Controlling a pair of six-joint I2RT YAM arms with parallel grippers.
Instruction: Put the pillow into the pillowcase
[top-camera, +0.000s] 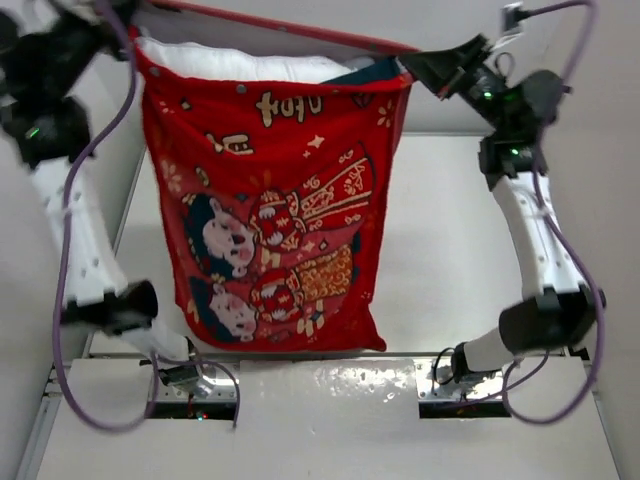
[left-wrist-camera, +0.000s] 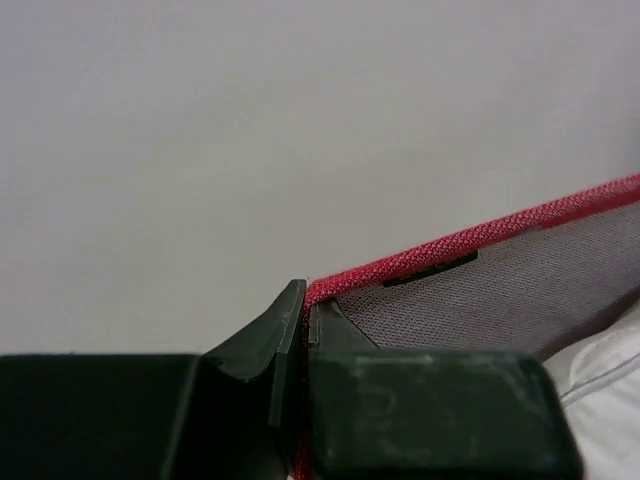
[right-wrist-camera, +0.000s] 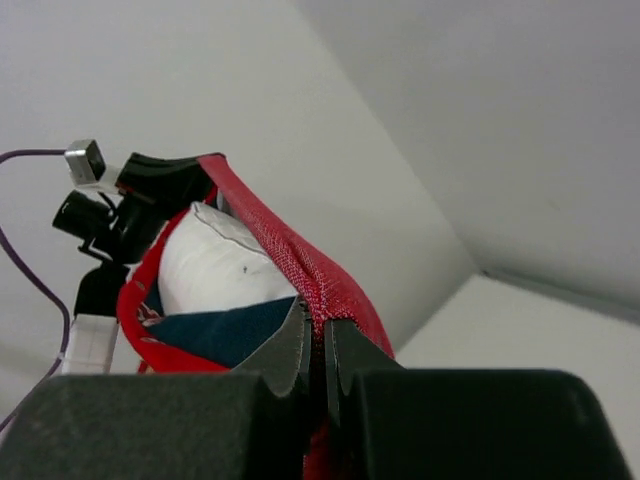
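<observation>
The red pillowcase (top-camera: 270, 230) with its cartoon figures hangs open-end up between my two grippers, its bottom edge near the table. The white pillow (top-camera: 240, 65) sits inside it, with only its top showing at the mouth. My left gripper (top-camera: 130, 40) is shut on the top left corner of the hem, seen close up as the left gripper (left-wrist-camera: 303, 300) pinching the red hem (left-wrist-camera: 470, 240). My right gripper (top-camera: 412, 65) is shut on the top right corner; the right gripper (right-wrist-camera: 322, 330) clamps red fabric, with the pillow (right-wrist-camera: 215, 265) and a dark blue inner flap (right-wrist-camera: 220, 335) beyond it.
The white table (top-camera: 450, 250) lies below the hanging case, with walls behind and to the sides. Both arm bases (top-camera: 190, 380) stand at the near edge. Purple cables (top-camera: 65, 250) loop beside the left arm, and another runs round the right arm.
</observation>
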